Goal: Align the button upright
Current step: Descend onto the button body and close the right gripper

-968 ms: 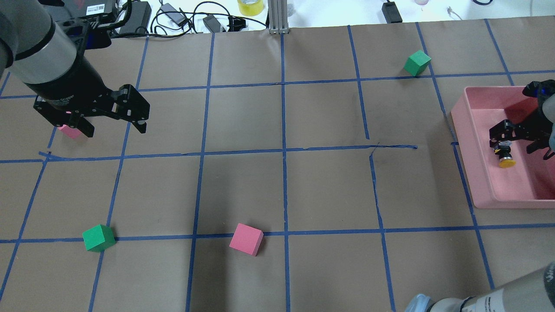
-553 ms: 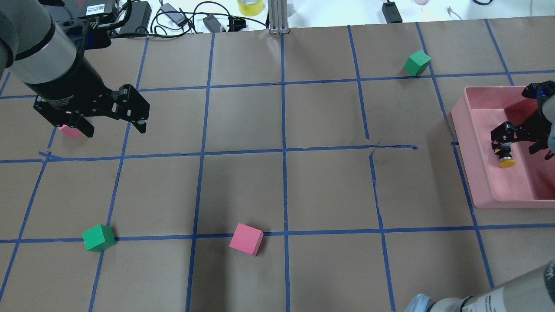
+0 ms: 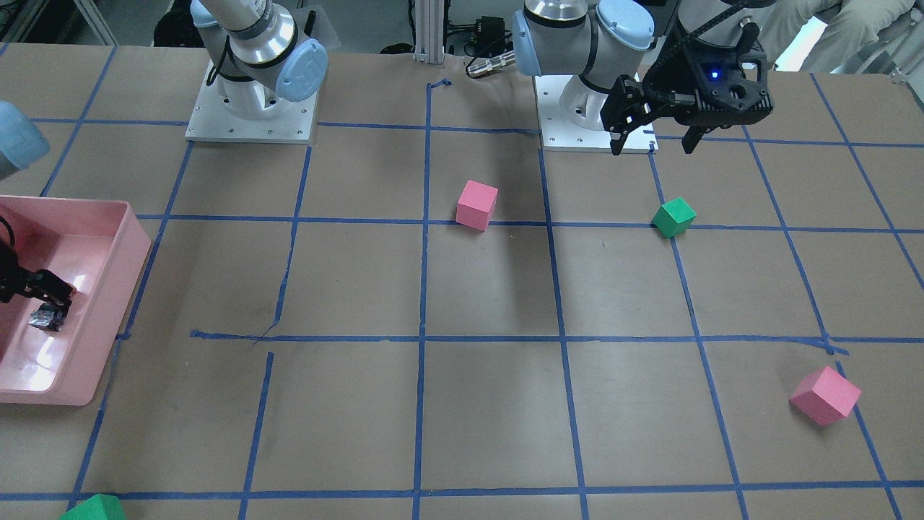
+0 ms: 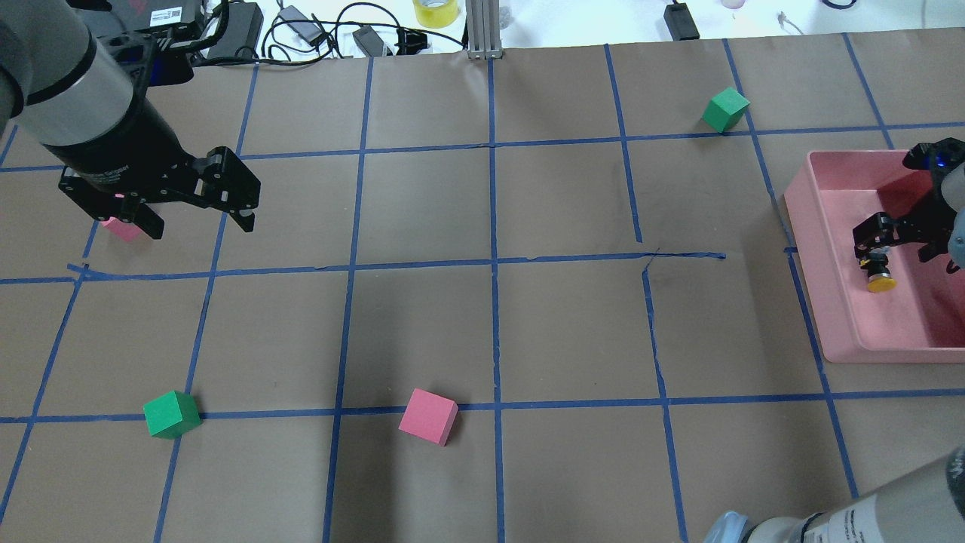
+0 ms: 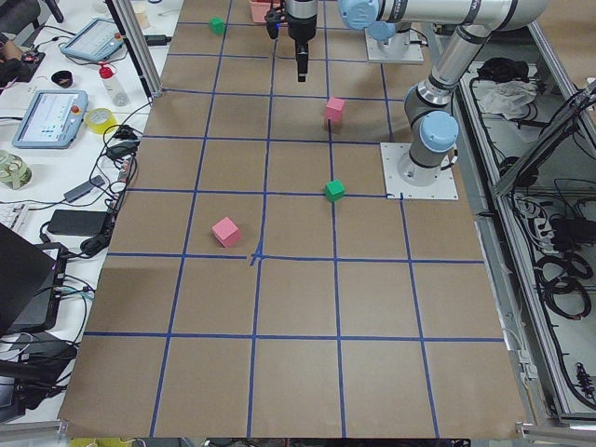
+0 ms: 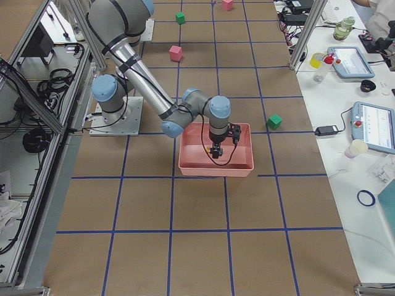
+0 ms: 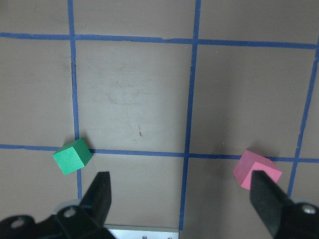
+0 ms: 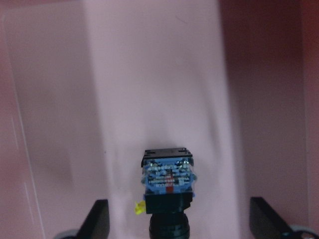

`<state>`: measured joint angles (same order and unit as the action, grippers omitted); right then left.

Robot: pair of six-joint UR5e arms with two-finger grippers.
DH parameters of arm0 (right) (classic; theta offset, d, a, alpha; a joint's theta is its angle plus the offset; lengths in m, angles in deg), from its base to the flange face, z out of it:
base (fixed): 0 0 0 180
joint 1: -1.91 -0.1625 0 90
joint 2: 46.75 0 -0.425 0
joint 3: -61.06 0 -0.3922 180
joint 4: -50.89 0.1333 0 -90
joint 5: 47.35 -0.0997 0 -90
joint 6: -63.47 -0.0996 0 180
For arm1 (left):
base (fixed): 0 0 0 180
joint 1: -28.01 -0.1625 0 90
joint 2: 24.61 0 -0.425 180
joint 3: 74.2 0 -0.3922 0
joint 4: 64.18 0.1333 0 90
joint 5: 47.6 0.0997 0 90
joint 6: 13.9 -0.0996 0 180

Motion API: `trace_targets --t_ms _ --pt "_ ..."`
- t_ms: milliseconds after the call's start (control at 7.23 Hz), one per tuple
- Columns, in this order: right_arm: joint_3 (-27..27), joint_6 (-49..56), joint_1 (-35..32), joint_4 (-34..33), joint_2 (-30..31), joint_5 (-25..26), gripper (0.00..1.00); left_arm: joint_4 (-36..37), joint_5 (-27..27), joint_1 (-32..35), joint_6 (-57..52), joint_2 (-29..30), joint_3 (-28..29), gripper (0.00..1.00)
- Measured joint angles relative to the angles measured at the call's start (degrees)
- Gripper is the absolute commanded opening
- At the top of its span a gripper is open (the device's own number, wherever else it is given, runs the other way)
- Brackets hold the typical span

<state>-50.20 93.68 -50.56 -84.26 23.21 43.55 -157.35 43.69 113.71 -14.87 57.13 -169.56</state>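
The button [image 4: 878, 275] lies inside the pink tray [image 4: 803, 241], its yellow cap pointing toward the robot's side. In the right wrist view the button [image 8: 167, 179] shows its contact block end, with the black body below it. My right gripper [image 4: 896, 249] is down in the tray, open, its fingers [image 8: 99, 221] wide on either side of the button and not touching it. In the front view the silvery block [image 3: 47, 318] sits under one finger. My left gripper [image 4: 200, 225] is open and empty, held above the table at the far left.
A pink cube [image 4: 121, 228] is partly hidden under my left gripper. A green cube [image 4: 171, 414] and a pink cube [image 4: 428, 416] sit near the front, and another green cube [image 4: 725, 109] at the back right. Cables and adapters [image 4: 301, 30] lie beyond the far edge.
My right gripper has shifted slightly over the button in the tray. The button and the left arm have not moved.
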Motion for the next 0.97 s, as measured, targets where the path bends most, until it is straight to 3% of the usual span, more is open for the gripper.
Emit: trace_targets --t_ms 968 --pt "0.0 4.5 0.0 -0.5 -1.4 -1.8 1.00 0.3 -0.1 0.0 0.4 0.4 0.1 1.00"
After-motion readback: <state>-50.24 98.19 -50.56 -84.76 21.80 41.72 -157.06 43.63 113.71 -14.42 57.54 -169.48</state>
